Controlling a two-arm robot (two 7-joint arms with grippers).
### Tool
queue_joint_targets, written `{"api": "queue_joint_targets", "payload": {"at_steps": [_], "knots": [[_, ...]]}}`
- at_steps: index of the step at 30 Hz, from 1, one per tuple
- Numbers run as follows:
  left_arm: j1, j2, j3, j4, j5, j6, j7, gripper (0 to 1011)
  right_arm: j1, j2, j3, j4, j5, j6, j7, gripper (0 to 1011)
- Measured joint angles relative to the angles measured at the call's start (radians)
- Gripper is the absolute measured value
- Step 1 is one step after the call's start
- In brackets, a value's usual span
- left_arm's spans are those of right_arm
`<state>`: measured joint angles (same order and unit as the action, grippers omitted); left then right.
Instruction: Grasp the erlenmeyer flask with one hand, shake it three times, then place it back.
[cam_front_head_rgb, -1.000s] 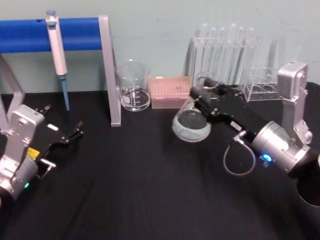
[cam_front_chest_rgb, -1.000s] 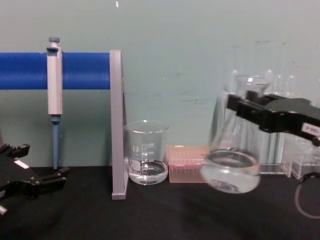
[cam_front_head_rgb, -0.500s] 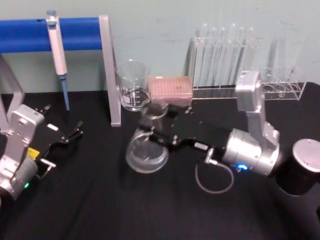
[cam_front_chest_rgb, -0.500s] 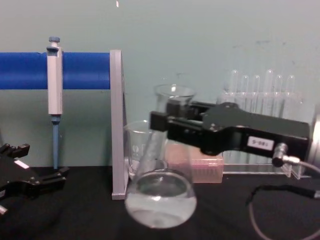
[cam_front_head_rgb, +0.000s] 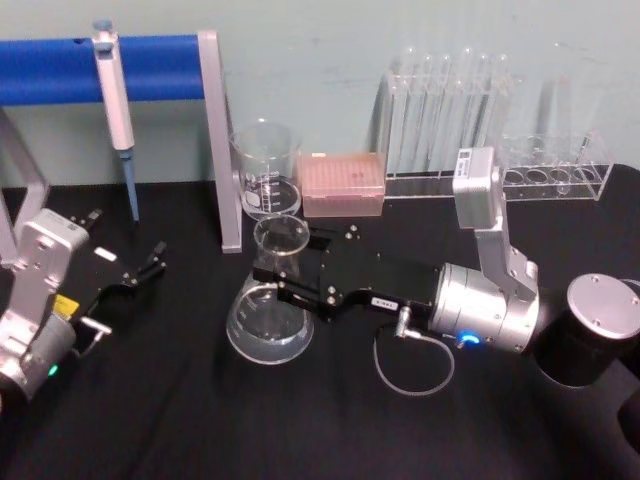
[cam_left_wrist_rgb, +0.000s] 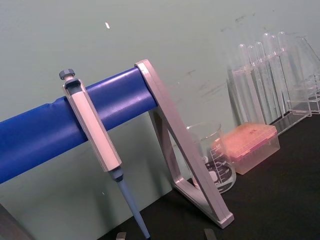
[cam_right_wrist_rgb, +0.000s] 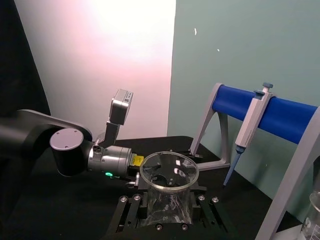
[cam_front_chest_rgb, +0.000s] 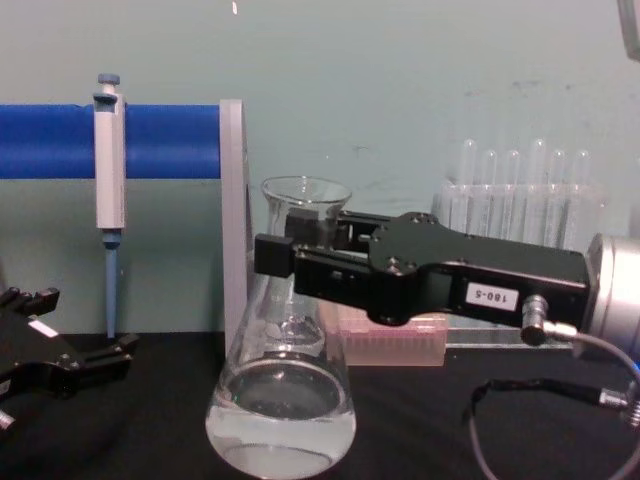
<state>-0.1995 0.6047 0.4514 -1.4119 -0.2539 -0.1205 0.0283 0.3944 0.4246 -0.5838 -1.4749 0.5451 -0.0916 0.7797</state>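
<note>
The right tool (cam_front_head_rgb: 283, 272) is clamped on the neck of the erlenmeyer flask (cam_front_head_rgb: 267, 326), which hangs upright below it, base in the air above the black counter (cam_front_head_rgb: 200, 420). Just beyond the tool are a beaker (cam_front_head_rgb: 266, 172), a pink box (cam_front_head_rgb: 343, 185) and a stand's grey leg (cam_front_head_rgb: 222, 150). The left tool (cam_front_head_rgb: 128, 240) rests well off to the side, jaws apart.

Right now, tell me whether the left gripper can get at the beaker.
Probably not directly: the grey stand post lies between left gripper and beaker, and the erlenmeyer flask in the right gripper crowds its front.
</note>
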Motion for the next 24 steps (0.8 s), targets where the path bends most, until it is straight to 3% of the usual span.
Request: {"api": "queue_joint_targets", "payload": {"at_steps": [3, 9, 12, 15, 18, 24], "knots": [[0.000, 0.000, 0.000, 0.000, 0.000, 0.000, 0.000, 1001, 0.003, 0.003, -0.002, 0.004, 0.005, -0.005, -0.007, 453], [0.000, 0.000, 0.000, 0.000, 0.000, 0.000, 0.000, 1001, -0.015, 0.025, 0.028, -0.005, -0.002, -0.013, -0.092, 453], [0.000, 0.000, 0.000, 0.000, 0.000, 0.000, 0.000, 1001, -0.056, 0.044, 0.076, -0.035, -0.026, -0.004, -0.201, 453], [0.000, 0.000, 0.000, 0.000, 0.000, 0.000, 0.000, 1001, -0.089, 0.056, 0.113, -0.057, -0.041, 0.006, -0.267, 453], [0.000, 0.000, 0.000, 0.000, 0.000, 0.000, 0.000, 1001, -0.151, 0.075, 0.183, -0.093, -0.051, 0.020, -0.371, 453], [0.000, 0.000, 0.000, 0.000, 0.000, 0.000, 0.000, 1001, -0.224, 0.091, 0.271, -0.124, -0.042, 0.034, -0.456, 453]]}}
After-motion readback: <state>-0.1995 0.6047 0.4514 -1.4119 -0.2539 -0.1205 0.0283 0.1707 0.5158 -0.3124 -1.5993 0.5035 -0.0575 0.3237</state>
